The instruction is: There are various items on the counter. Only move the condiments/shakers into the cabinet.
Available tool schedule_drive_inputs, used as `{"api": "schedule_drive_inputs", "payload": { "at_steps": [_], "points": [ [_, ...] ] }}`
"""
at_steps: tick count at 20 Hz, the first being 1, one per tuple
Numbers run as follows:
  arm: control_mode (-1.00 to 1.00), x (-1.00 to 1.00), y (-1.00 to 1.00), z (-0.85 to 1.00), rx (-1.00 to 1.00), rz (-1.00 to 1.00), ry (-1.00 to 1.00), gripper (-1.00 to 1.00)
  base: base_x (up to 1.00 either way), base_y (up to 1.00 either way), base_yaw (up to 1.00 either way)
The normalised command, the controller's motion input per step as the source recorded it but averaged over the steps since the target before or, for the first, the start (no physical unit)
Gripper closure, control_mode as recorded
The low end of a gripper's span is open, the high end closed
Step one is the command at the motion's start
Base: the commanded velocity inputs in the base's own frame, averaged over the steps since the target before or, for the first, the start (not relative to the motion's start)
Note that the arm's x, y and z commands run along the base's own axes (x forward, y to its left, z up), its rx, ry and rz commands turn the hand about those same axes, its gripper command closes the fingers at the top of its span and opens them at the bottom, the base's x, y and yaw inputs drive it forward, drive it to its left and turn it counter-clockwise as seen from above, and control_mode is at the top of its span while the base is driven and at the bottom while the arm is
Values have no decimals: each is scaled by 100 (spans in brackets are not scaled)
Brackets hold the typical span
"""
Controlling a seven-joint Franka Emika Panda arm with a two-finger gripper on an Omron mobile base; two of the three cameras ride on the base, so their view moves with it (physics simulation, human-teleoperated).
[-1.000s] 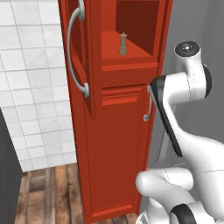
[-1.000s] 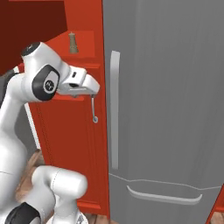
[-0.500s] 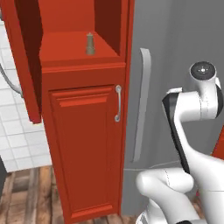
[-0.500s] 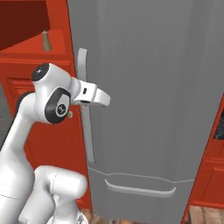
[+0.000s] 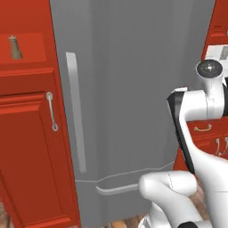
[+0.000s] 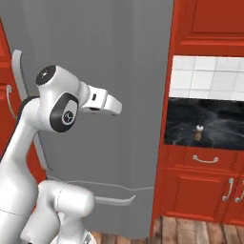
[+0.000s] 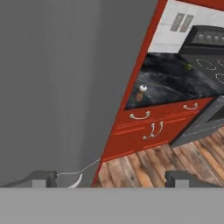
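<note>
You have two shakers in sight: one tan mill-shaped shaker [image 5: 15, 47] standing on the red shelf of the cabinet [image 5: 26, 133] at the far left of the left base view, and one brown shaker with a white ball top [image 6: 198, 133] standing on the black counter [image 6: 209, 124], near its front edge.

Since half a second ago the whole picture has slid sideways — the camera moved, not the things. The grey fridge [image 5: 129, 89] now takes the middle, and the cabinet sits at the edge.

The hand view gives you the brown shaker [image 7: 141, 92] too, plus a dark stove [image 7: 205, 43] beyond the counter. The gripper [image 7: 109, 179] is empty, its finger tips [image 7: 41, 178] spread wide.
</note>
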Motion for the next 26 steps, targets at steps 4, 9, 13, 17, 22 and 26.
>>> {"api": "schedule_drive_inputs", "payload": {
  "at_steps": [4,9,13,17,22,26],
  "points": [
    [100,0,0,0,0,0,0,-100,-4,-100,0],
    [100,0,0,0,0,0,0,-100,0,-100,0],
    [100,0,0,0,0,0,0,-100,10,-100,2],
    [100,0,0,0,0,0,0,-100,58,-62,5],
    [100,0,0,0,0,0,0,-100,81,-18,0],
    [100,0,0,0,0,0,0,-100,84,-10,0]
  ]
}}
